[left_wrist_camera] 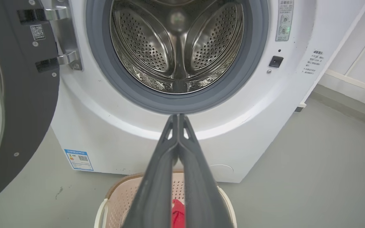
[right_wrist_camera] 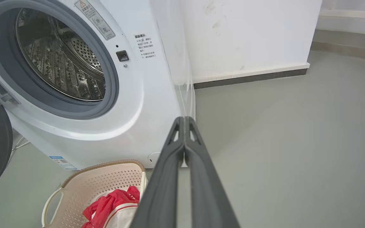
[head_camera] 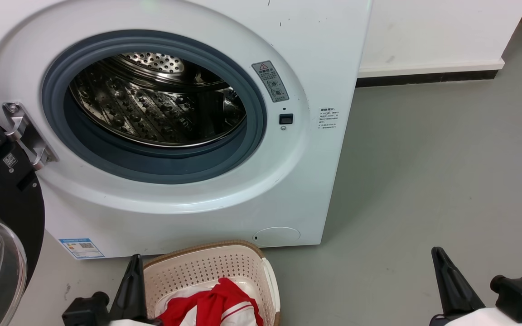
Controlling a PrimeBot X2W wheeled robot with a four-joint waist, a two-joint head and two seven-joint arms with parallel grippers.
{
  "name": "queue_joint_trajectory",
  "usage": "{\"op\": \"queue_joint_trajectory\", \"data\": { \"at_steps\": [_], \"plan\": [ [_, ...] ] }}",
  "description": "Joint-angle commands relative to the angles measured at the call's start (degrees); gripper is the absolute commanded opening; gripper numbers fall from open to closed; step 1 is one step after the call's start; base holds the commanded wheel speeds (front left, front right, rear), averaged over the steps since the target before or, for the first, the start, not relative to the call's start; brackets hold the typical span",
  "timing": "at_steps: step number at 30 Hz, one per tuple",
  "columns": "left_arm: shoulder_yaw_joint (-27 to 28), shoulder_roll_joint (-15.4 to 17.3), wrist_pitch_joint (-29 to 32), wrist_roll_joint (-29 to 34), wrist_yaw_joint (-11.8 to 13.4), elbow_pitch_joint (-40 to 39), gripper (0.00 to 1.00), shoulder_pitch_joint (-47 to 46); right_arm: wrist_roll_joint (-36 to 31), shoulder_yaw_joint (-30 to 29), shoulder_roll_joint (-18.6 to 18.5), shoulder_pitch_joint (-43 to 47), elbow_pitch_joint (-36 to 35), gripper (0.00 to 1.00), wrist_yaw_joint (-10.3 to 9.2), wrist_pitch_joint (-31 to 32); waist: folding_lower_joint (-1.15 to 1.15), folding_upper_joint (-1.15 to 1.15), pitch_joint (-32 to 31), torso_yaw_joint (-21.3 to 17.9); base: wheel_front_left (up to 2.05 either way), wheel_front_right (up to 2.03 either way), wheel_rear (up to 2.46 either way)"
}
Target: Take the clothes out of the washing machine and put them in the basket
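The red clothes in the basket look soft and light; pinch a raised fold. Your left claw and right claw are pressed together, empty.

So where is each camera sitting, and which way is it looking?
Head view: up on the head, looking down at the washing machine, basket and floor; left fingers and right fingers poke up below.
Left wrist view: on the left wrist, facing into the drum; left fingers pressed shut.
Right wrist view: on the right wrist, facing the washing machine's corner and the wall; right fingers pressed shut.
All share the basket holding red clothes.
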Motion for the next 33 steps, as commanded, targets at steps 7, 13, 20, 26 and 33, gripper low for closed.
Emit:
{"op": "queue_joint_trajectory", "data": {
  "at_steps": [7, 13, 20, 26, 33],
  "plan": [
    [0.9, 0.4, 2.1, -10.4, -1.0, 0.8, 0.0, -2.9, 11.1, 0.1, -1.0, -3.2, 1.8, 0.0, 0.01, 0.1, 0.0, 0.0, -0.1, 0.2, 0.0, 0.0, 0.0],
    [1.4, 0.4, 3.4, -16.6, -1.5, 1.7, 0.0, -4.0, 17.5, 0.1, -1.3, -4.5, 3.3, 0.0, 0.01, 0.3, 0.0, 0.0, -0.1, 0.3, 0.0, 0.0, 0.0],
    [1.9, 0.4, 4.8, -23.3, -2.1, 2.7, 0.0, -5.2, 24.5, -0.1, -1.6, -5.8, 5.0, 0.0, 0.0, 0.5, 0.0, 0.0, -0.2, 0.5, 0.0, 0.0, 0.0],
    [2.3, 0.4, 5.9, -28.6, -2.6, 3.5, 0.0, -6.1, 29.9, -0.2, -1.8, -6.8, 6.3, 0.0, 0.0, 0.7, 0.0, 0.0, -0.2, 0.6, 0.0, 0.0, 0.0],
    [2.8, 0.4, 7.2, -34.4, -3.1, 4.3, 0.0, -7.1, 35.8, -0.4, -1.9, -8.1, 7.7, 0.0, 0.0, 1.0, 0.0, 0.0, -0.3, 0.8, 0.0, 0.0, 0.0]
  ]
}}
